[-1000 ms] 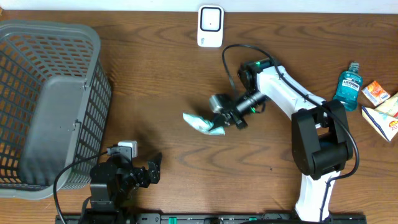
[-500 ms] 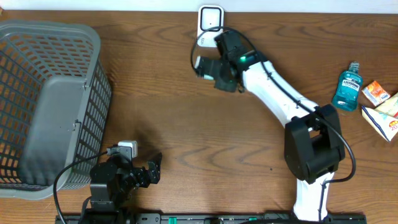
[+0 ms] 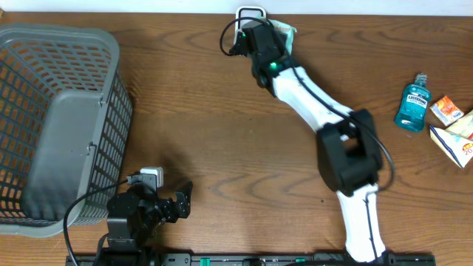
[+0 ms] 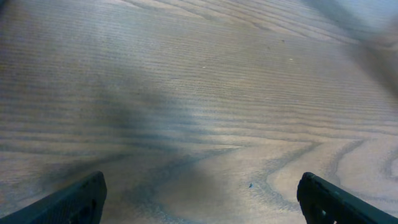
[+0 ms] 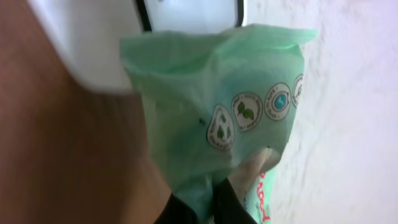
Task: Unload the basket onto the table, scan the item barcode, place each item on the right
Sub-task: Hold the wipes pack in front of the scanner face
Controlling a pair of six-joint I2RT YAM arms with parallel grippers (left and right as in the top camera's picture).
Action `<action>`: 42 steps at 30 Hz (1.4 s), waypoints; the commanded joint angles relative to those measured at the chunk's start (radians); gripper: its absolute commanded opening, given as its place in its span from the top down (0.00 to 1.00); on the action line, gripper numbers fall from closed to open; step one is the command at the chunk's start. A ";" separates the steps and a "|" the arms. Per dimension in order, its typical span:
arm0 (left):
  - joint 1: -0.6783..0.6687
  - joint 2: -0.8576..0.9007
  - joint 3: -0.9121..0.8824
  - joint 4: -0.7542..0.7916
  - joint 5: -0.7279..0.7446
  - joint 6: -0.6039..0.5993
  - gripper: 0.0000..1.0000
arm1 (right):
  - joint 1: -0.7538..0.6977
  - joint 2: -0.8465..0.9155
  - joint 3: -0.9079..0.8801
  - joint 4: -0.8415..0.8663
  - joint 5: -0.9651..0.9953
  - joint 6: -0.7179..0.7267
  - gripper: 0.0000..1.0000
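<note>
On the wooden table (image 3: 207,133) I see the big grey basket (image 3: 66,125) at far left and a blue mouthwash bottle (image 3: 412,103) with small cartons (image 3: 452,118) at far right, all well clear of the work. The right arm stretches to the back edge, where its wrist hides most of the white scanner (image 3: 250,10). The right gripper (image 5: 208,205) is clamped on the green packet (image 5: 217,106), held before the scanner's face with its long axis running straight out from the fingers and its round logos toward the wrist camera, while the left gripper (image 4: 208,200) hovers over bare wood near the front, jaws wide apart.
</note>
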 commanded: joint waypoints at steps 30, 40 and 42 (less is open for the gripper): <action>0.003 -0.002 -0.010 -0.011 -0.005 -0.005 0.02 | -0.043 0.290 0.385 -0.002 -0.070 0.048 0.99; 0.003 -0.002 -0.010 -0.011 -0.005 -0.005 0.02 | -0.074 0.290 0.385 0.022 -0.085 -0.087 0.99; 0.003 -0.002 -0.010 -0.011 -0.005 -0.005 0.02 | -0.074 0.290 0.385 0.024 -0.113 -0.100 0.99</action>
